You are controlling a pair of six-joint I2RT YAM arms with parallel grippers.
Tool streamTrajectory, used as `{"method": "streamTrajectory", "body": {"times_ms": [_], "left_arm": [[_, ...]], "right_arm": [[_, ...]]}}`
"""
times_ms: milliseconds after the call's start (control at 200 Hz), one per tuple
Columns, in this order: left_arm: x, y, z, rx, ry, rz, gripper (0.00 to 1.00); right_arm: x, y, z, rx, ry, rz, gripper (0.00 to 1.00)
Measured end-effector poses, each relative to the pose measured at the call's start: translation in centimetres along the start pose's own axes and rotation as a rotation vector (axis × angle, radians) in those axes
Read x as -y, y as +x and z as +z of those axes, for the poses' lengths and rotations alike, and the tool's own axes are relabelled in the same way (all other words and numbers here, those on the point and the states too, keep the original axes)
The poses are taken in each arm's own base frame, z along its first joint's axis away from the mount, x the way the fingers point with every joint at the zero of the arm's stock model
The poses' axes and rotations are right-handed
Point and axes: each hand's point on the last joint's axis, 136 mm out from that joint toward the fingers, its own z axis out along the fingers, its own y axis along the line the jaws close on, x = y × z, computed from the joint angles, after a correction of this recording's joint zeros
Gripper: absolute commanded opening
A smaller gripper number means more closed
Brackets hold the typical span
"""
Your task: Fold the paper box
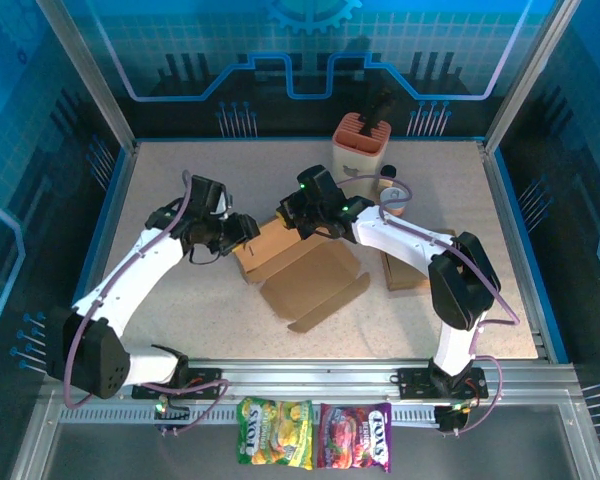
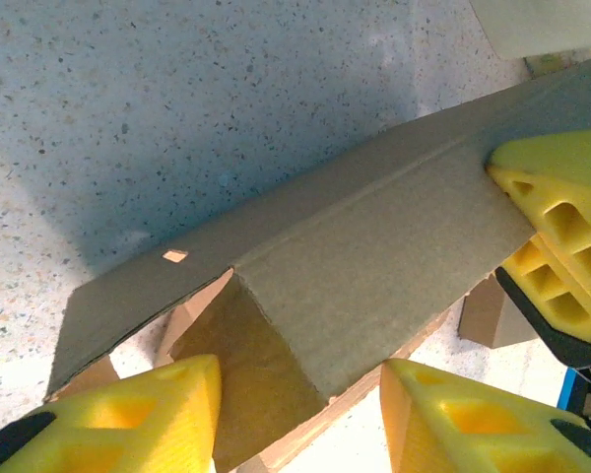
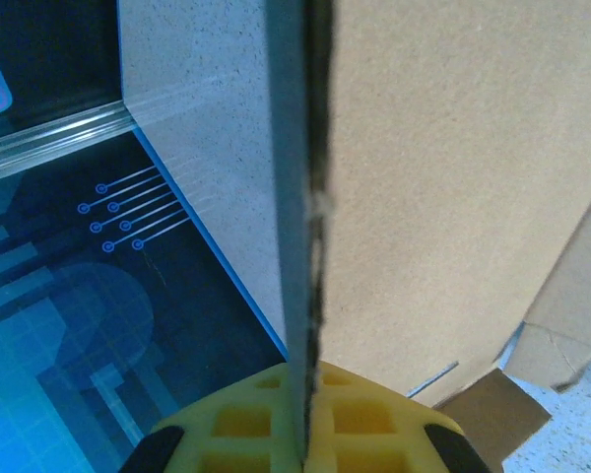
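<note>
The left gripper (image 2: 300, 419) has its two yellow fingers (image 2: 148, 419) apart. A bent flap of the box (image 2: 374, 246) hangs down between them. One finger is clear of the flap, so we say this gripper is open.

The right gripper (image 3: 303, 384) is pinched tight on a thin edge of the box. The edge runs straight up from between its fingers. In the left wrist view we see it from the side, clamped on the far part of the box's long side panel.

From above we count two arms and one box. The box lies partly opened out on the middle of the table (image 1: 210, 320), between the two grippers. One more brown card (image 1: 408, 272) lies flat under the right arm.

One tub (image 1: 360, 150) stands at the back with dark sticks (image 1: 380, 108) poking out. We cannot tell what they are.

Two candy bags lie side by side past the near rail, a yellow bag (image 1: 275, 432) and a purple bag (image 1: 355, 437).
</note>
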Motion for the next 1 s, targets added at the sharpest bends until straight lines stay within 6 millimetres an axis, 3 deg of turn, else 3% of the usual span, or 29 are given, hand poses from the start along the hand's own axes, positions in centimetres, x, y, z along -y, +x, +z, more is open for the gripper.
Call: {"method": "streamTrajectory", "body": {"times_ms": [270,440,540,660,820,1001], "left_arm": [[1.5,-1.1,0.9,0.029,0.055,-0.008,0.43],[1.7,-1.3,0.9,0.038,0.063,-0.002,0.51],[1.8,-1.4,0.0,0.065,0.064,0.022,0.54],[1.9,-2.0,-2.8,0.164,0.076,0.064,0.53],[-0.8,-1.9,-5.3,0.268,0.034,0.045,0.49],[-5.5,-1.0,-3.9,0.253,-0.078,-0.02,0.46]], "right_arm": [[-0.1,-0.6,0.1,0.005,-0.019,0.015,0.0],[0.2,-0.7,0.4,0.0,-0.045,0.007,0.0],[-0.1,-0.5,0.3,-0.017,-0.075,-0.021,0.0],[-0.3,-0.5,0.2,-0.034,-0.111,-0.069,0.0],[-0.3,-0.5,0.3,-0.062,-0.159,-0.135,0.0],[1.1,-0.2,0.8,-0.103,-0.217,-0.195,0.0]]}}
